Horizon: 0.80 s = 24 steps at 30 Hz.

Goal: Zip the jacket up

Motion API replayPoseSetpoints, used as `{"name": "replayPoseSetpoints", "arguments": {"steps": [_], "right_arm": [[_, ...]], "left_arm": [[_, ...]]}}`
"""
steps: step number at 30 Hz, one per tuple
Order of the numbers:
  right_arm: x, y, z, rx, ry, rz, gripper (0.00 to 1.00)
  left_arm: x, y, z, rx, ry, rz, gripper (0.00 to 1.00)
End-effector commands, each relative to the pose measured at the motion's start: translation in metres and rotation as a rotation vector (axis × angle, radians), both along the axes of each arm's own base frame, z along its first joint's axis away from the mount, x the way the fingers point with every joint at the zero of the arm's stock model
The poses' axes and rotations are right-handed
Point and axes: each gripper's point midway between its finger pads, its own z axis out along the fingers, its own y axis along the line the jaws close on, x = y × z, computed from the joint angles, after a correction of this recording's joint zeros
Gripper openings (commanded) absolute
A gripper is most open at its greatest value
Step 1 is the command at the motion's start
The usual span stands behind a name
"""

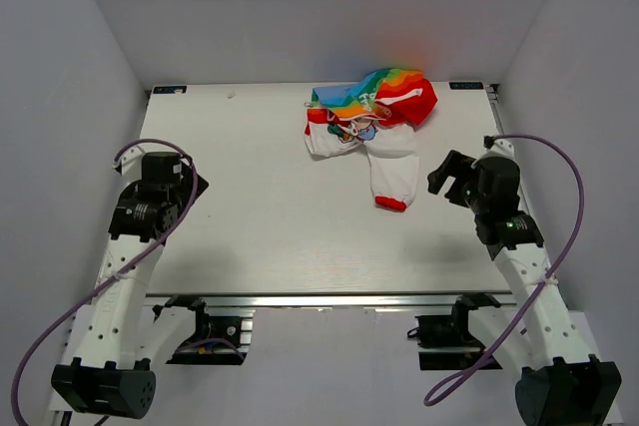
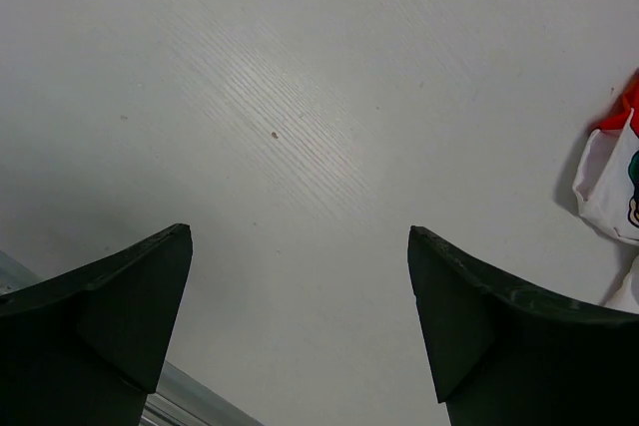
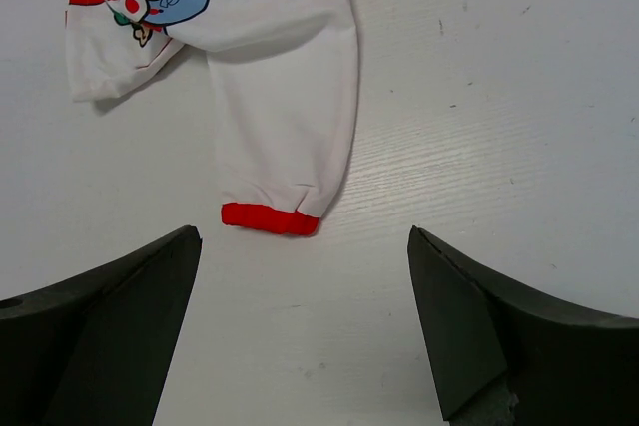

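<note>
Clearly, the jacket (image 1: pixel 369 119) is lying bunched up near the far edge of the table (image 1: pixel 260 236), right of centre, w/ one white sleeve (image 3: pixel 285 97) trailing toward the arms. Its red cuff (image 3: pixel 270 218) is sitting just ahead of the right gripper (image 3: pixel 305 236). You're looking at a garment that appears unzipped, so flattening, aligning & zipping are all waiting. Both grippers are hanging wide apart & empty, the left gripper (image 2: pixel 300 236) well apart from the fabric.

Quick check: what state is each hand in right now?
Left hand: open, holding nothing.
Right hand: open, holding nothing; the jacket lies untouched on the table.
</note>
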Motion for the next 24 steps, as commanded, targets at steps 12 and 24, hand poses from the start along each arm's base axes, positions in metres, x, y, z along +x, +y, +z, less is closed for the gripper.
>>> {"name": "replayPoseSetpoints", "arguments": {"steps": [12, 24], "right_arm": [[0.037, 0.001, 0.020, 0.060, -0.102, -0.055, 0.89], [0.212, 0.033, 0.007, 0.056, -0.037, 0.013, 0.89]], "left_arm": [[0.087, -0.060, -0.028, -0.133, -0.026, -0.303, 0.98], [0.243, -0.195, -0.110, -0.265, 0.077, -0.660, 0.98]]}}
